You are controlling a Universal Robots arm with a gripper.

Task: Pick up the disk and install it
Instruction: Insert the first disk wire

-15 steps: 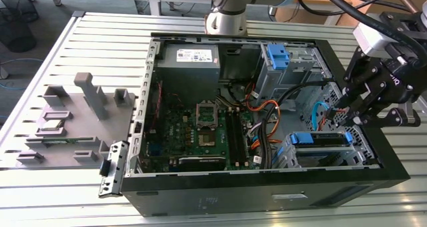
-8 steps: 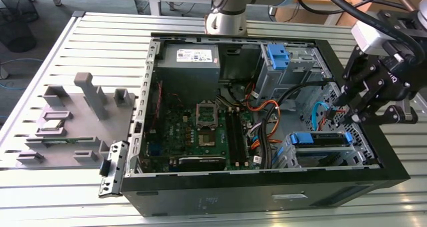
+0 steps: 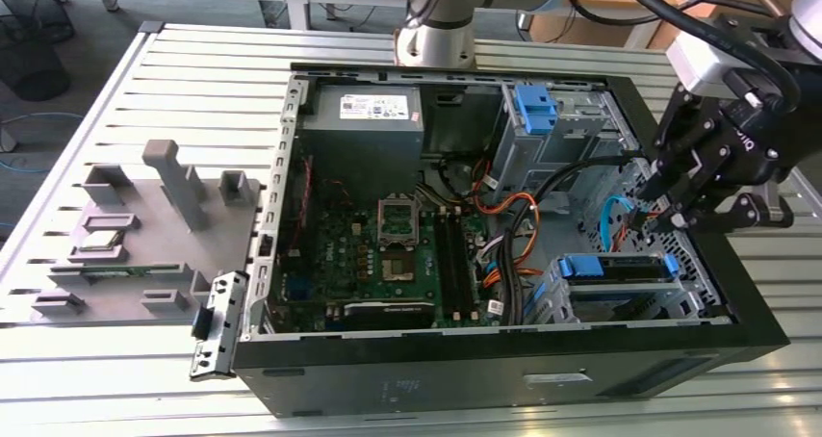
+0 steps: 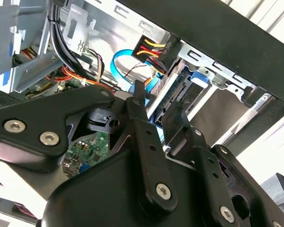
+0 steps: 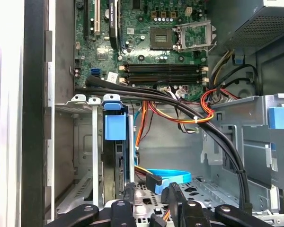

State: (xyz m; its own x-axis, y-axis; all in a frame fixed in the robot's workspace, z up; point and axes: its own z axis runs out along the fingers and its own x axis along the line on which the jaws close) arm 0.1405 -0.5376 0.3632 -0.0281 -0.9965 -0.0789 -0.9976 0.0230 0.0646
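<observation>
The gripper point(image 3: 668, 218) hovers over the cable connectors beside the drive cage point(image 3: 575, 307) at the exterior view's right of the computer case point(image 3: 514, 365). Its fingers point(image 4: 141, 111) are spread apart and empty. The disk point(image 3: 617, 269) sits slotted in that cage, off to the side of the fingertips.

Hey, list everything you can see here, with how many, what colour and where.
computer case: one, black, open, on the table
table: one, pale slatted metal
motherboard: one, green, inside the case
power supply box: one, grey, case corner
disk: one, blue-framed, in drive cage by gripper
blue bracket: one, in the other cage
cables: several, black, orange, blue, inside case
fixture tray: one, grey, exterior view's left of case
arm: one, grey, beyond case
gripper: one, black, open, over cable connectors beside disk
</observation>
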